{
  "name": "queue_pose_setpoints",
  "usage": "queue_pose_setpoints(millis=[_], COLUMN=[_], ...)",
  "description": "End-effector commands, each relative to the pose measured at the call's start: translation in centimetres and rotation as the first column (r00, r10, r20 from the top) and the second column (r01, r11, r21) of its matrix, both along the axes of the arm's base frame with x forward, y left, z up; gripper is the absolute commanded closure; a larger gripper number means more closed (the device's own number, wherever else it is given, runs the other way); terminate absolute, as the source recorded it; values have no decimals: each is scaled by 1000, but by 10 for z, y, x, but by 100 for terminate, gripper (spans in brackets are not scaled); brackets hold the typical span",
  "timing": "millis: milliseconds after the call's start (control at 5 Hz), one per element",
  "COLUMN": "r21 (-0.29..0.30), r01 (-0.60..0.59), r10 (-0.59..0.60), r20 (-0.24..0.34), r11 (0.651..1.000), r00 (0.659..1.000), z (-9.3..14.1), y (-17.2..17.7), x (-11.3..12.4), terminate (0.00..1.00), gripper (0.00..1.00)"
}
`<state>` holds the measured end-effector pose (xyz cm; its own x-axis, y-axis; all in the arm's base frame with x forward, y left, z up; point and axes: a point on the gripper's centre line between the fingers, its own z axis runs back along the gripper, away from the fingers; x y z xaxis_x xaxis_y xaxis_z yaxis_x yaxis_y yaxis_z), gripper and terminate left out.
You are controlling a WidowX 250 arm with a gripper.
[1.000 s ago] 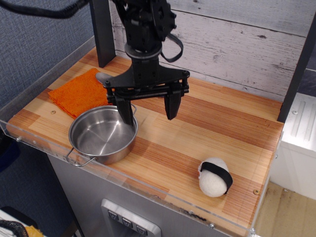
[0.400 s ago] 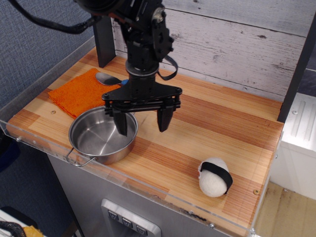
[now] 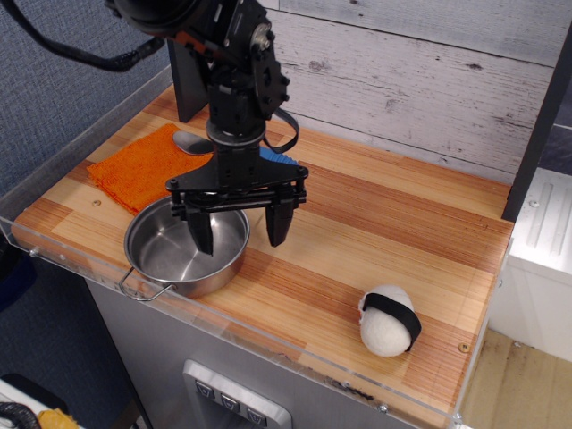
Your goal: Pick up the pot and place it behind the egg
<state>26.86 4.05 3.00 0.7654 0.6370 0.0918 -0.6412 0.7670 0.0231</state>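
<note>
The gripper [image 3: 239, 236] hangs over the pot's [image 3: 186, 250] right rim with its jaws spread wide, one finger inside the bowl and the other outside it above the table [image 3: 375, 232]. The pot sits near the front left edge, just in front of an orange cloth [image 3: 141, 167]. The egg [image 3: 389, 321] lies well apart at the front right.

Arm [image 3: 192, 22] cut off by top edge; upper links out of view. Gripper [image 3: 239, 234] hides part of pot [image 3: 183, 250] far rim and far handle. Spoon-like object [image 3: 192, 141] and blue item [image 3: 275, 157] behind gripper mostly hidden; identity unclear. Whether left fingertip [image 3: 204, 239] touches pot wall: cannot tell. Dark post [image 3: 539, 116] at right cut off by edge.
</note>
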Motion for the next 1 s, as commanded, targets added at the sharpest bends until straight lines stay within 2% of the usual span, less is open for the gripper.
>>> queue_pose_setpoints(millis=[0, 200, 800], r21=[-8, 16, 1], r01=[-14, -5, -1], r10=[14, 5, 1], r20=[6, 39, 78], r11=[1000, 1000, 1000], r00=[1000, 999, 997], z=[-10, -8, -3], y=[8, 5, -11], x=[7, 10, 10], terminate=[0, 0, 0], gripper=[0, 100, 100])
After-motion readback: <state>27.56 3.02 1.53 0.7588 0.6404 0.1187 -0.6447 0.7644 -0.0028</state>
